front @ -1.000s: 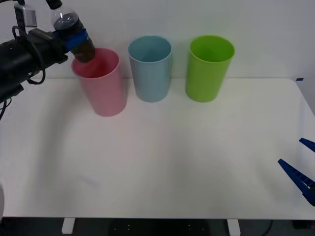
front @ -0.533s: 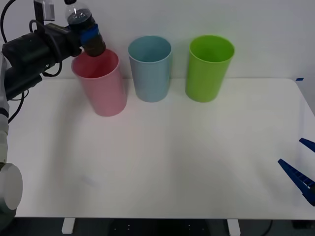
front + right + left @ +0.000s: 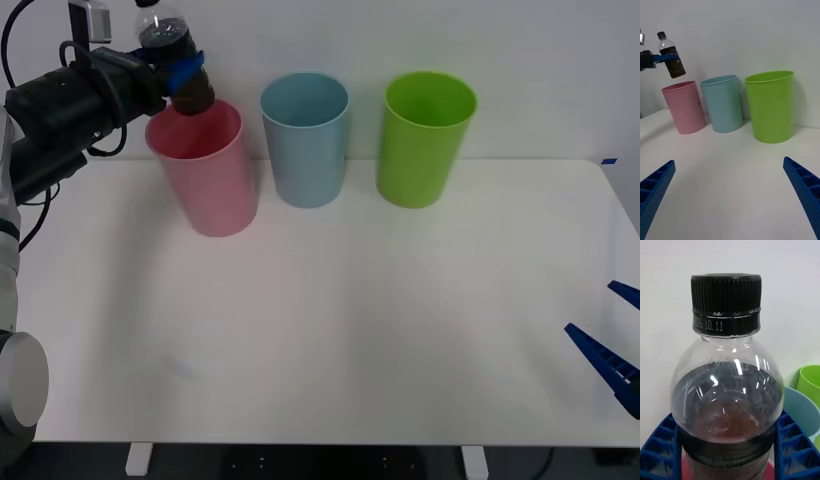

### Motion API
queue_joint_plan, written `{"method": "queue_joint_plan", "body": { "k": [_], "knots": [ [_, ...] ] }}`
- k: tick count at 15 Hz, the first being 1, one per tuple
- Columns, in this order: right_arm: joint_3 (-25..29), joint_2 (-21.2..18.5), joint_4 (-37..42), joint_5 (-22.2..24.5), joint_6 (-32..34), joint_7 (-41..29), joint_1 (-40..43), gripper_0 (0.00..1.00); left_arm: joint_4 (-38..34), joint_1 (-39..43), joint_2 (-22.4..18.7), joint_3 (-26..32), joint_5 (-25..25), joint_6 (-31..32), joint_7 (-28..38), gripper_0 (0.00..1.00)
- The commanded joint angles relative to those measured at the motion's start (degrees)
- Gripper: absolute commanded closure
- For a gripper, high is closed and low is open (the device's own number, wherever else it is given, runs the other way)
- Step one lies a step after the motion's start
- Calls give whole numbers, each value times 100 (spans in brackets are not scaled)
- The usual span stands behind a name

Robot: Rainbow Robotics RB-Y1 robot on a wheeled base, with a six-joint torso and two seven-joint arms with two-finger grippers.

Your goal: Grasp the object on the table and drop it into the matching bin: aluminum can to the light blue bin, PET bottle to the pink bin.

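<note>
Left gripper (image 3: pixel 183 72) at far left, fingers (image 3: pixel 662 450) opening to release the PET bottle (image 3: pixel 176 66), tilted, above the pink bin (image 3: pixel 205 175) rim. Right gripper (image 3: pixel 612 335) near right over the surface (image 3: pixel 380 330), fingers spread wide, holding nothing.

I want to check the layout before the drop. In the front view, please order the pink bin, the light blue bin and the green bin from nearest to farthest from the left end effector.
1. Pink bin: just below the left end effector, which is releasing the PET bottle.
2. Light blue bin: middle of the row.
3. Green bin: far end, toward the robot's right.
</note>
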State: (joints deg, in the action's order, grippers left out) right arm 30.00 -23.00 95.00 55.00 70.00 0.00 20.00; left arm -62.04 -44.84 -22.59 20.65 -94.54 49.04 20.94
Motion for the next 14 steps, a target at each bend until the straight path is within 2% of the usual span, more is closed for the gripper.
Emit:
{"method": "queue_joint_plan", "body": {
  "k": [1, 4, 7, 14],
  "knots": [
    [0, 0, 0, 0, 0, 0, 0, 0, -1, 19, -9, 10, 58, 0, -11, 0],
    [0, 0, 0, 0, 0, 0, 0, 0, -1, 98, -26, 1, 366, 88, -20, 0],
    [0, 0, 0, 0, 0, 0, 0, 0, -71, 379, -167, -26, 955, 273, -90, 0],
    [0, 0, 0, 0, 0, 0, 0, 0, -1152, 1733, -571, 1, 2115, 413, -90, 0]
  ]
}}
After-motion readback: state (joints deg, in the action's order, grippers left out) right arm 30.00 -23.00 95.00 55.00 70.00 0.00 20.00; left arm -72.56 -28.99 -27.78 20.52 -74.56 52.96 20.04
